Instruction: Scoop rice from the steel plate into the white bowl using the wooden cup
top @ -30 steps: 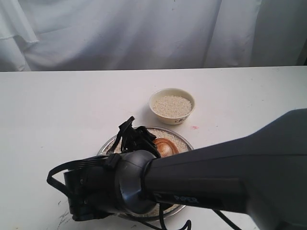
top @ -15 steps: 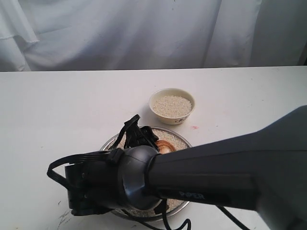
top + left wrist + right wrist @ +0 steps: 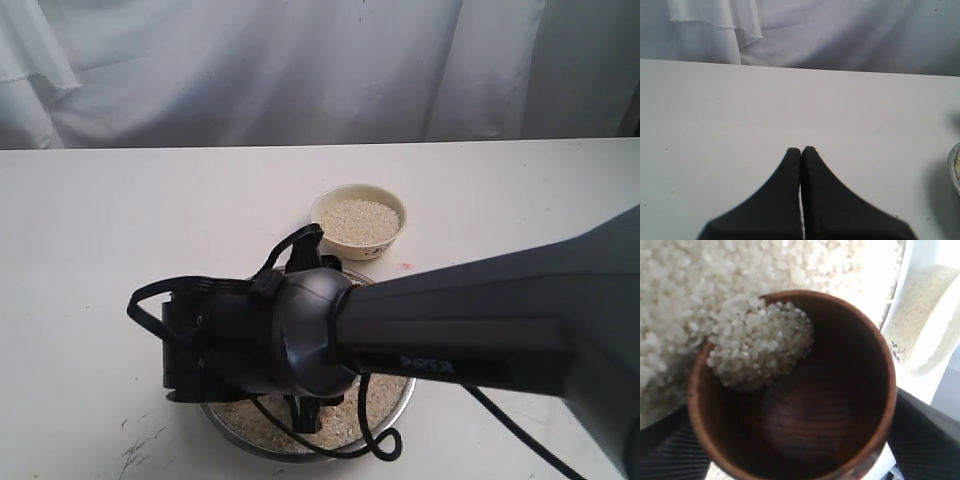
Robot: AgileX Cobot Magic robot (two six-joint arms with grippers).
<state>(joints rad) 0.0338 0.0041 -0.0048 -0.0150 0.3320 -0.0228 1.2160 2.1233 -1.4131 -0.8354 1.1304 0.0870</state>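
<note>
While the left fingers (image 3: 785, 195) rest together, the wooden cup (image 3: 805, 425) sits clamped between the right fingers (image 3: 665, 452).

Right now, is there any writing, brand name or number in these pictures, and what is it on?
"PIPER": pale letters on the dark casing of the right arm, seen in the exterior view.
Dark marks on the white bowl: they look like a painted pattern and are too small to read as words.
Nothing else can be read.

I see a plain white table (image 3: 100, 230), a creased white curtain (image 3: 250, 70) hanging behind it, in soft even light.
</note>
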